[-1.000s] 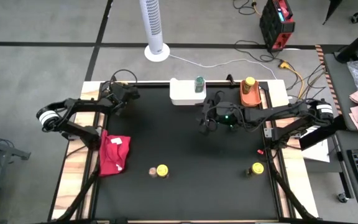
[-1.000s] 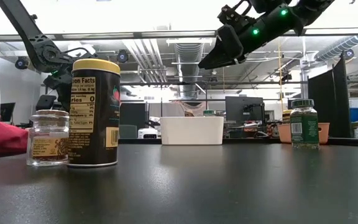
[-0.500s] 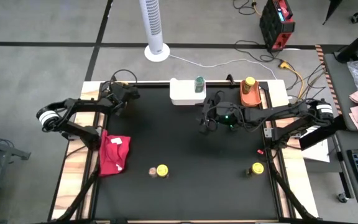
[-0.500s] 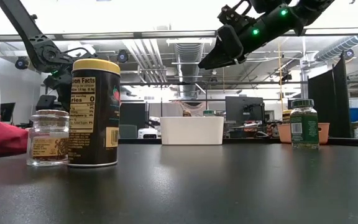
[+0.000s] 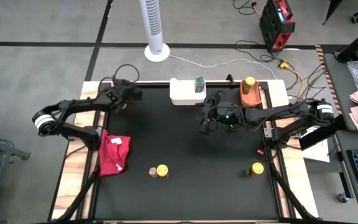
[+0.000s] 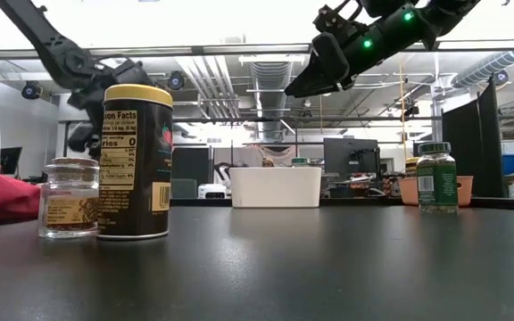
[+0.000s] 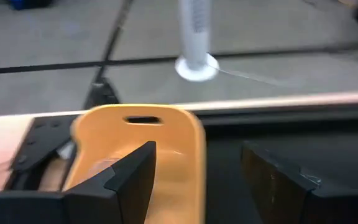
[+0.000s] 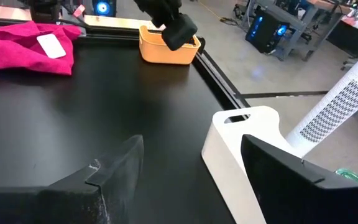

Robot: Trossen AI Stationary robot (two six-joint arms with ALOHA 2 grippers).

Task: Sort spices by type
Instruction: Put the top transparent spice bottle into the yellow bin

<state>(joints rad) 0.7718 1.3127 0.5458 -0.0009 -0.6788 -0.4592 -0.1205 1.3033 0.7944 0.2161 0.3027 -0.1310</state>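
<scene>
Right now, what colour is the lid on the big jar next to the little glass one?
Yellow. The big jar's lid shows best in the low view, beside the little glass jar.

Six spice jars (image 5: 162, 170), three trays (image 5: 185, 93)

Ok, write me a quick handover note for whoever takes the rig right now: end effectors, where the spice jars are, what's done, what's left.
Left end effector: open, empty, above the yellow rectangular tray at the table's far left corner.
Right end effector: open, empty, raised over mid-table near the white rectangular tray.
Done: green-lidded jar in the white tray; yellow-lidded jar in the orange tray.
Left: tall dark yellow-lidded jar with a small clear glass jar beside it near the front edge; another jar with a yellow lid at front right; another green-lidded jar on the table under the right arm. The red cloth lies on the left.
</scene>
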